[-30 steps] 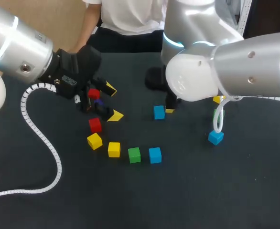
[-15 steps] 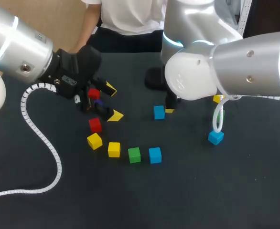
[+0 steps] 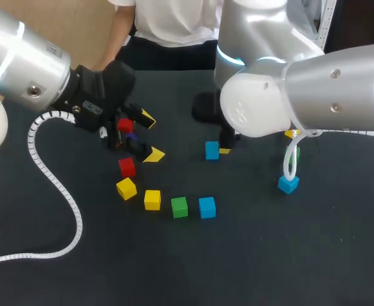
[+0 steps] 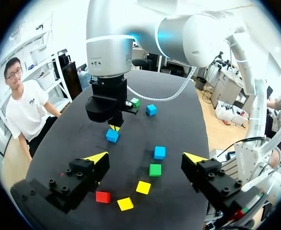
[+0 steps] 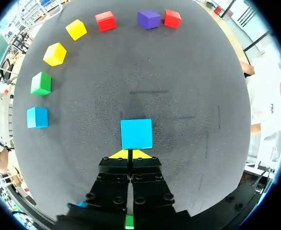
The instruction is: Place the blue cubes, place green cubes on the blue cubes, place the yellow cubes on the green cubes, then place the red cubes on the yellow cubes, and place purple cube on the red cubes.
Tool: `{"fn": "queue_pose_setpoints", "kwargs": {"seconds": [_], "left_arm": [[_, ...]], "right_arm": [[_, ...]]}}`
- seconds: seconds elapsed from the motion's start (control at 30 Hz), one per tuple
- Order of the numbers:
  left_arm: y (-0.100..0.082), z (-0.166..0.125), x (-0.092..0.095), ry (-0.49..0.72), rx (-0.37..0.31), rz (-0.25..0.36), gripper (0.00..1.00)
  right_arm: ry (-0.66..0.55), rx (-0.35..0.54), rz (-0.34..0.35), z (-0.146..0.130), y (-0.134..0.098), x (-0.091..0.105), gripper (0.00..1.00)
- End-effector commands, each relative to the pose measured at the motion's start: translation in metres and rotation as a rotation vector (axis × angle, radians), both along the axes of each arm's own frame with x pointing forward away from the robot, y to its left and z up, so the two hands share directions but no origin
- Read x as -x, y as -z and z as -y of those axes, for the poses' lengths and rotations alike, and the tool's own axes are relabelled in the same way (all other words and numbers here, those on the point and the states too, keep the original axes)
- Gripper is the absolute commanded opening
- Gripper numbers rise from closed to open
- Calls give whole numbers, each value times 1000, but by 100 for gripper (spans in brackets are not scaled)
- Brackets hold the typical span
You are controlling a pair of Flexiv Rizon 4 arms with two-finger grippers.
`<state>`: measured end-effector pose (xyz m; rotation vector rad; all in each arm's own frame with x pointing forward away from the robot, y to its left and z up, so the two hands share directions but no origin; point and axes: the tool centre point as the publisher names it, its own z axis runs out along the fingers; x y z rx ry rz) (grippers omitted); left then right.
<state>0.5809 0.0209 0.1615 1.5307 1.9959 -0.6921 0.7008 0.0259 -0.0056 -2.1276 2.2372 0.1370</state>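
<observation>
**Table**: dark top. Every cube in sight lies on it singly; none is stacked.

**Left claw**: fingers spread wide apart with nothing held. It hangs over the left part of the table.

**Purple cube**: lies under the left claw's body, untouched by its fingers.

**First red cube**: lies just beside the purple cube, also under the left claw.

**Curved row of five**, ahead of the left claw, each near the next but apart:
- second red cube
- first yellow cube
- second yellow cube
- first green cube
- first blue cube

**Right claw**: fingers pressed together with nothing between them. The tips are low over the table, near its middle.

**Second blue cube**: lies flat just ahead of the right claw's tips. I cannot tell whether it touches them.

**Third blue cube**: lies on the right side of the table, well apart from the row.

**Second green cube**: lies near the third blue cube and is partly hidden behind the right arm.
</observation>
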Motion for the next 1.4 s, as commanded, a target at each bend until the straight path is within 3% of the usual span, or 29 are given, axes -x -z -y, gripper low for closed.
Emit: {"fn": "queue_pose_setpoints", "kwargs": {"seconds": [0.03,0.83,1.03,1.27,1.4], "left_arm": [[0,1,-2,1,-5,-3,100],[0,1,-2,1,-5,-3,100],[0,1,-2,1,-5,-3,100],[0,1,-2,1,-5,-3,100],[0,1,-2,1,-5,-3,100]], "right_arm": [[3,-3,2,2,0,2,0],[21,8,15,8,-6,1,0],[64,40,65,27,-30,16,0],[154,67,151,56,-74,43,0],[197,85,169,71,-84,51,2]]}}
